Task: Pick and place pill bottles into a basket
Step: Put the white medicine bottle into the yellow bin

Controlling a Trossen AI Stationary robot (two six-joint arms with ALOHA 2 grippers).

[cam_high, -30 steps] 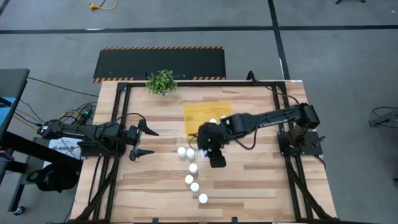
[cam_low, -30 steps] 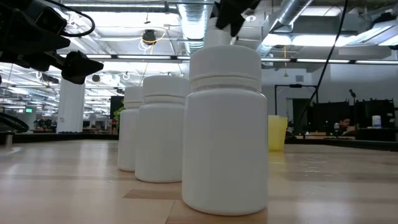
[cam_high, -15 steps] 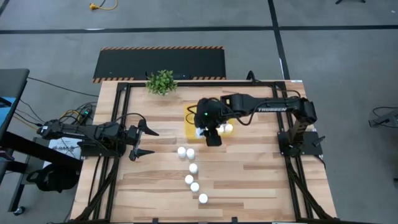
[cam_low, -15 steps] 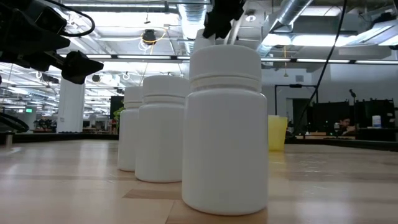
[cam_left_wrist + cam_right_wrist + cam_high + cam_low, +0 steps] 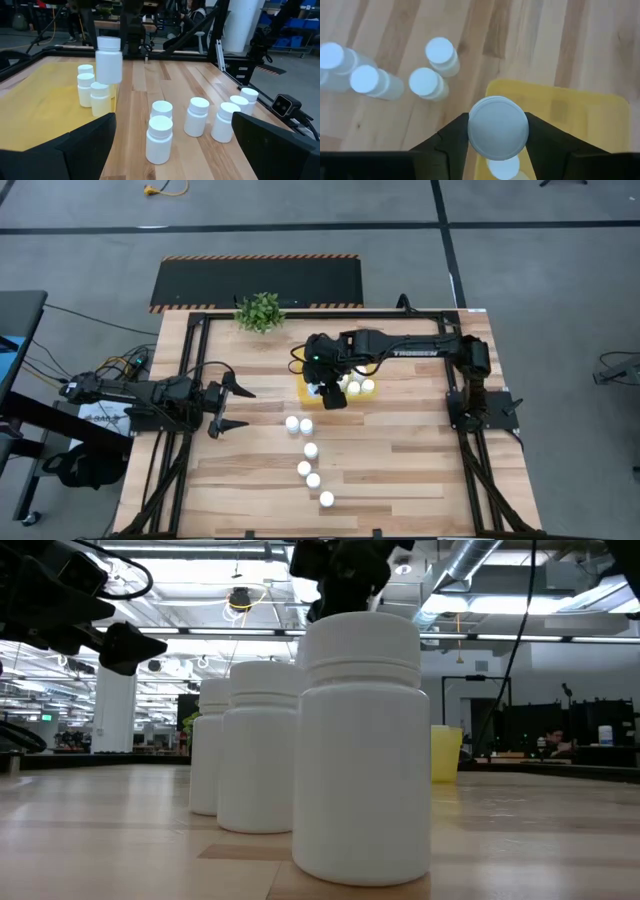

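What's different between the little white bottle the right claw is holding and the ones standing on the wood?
The held pill bottle hangs in the air over the yellow tray, clamped in the right gripper; the six loose bottles stand on the table, untouched. The held one is over the tray's near edge; the loose ones form a line outside the tray. All look alike: white, capped, upright.

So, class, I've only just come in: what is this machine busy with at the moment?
The right gripper holds one pill bottle between its fingers, above the yellow basket. A few bottles already stand inside the basket. Six more bottles wait on the wooden table, in a loose line nearer the front edge. The left gripper waits open at the table's left side, holding nothing. A small green plant sits at the back edge.
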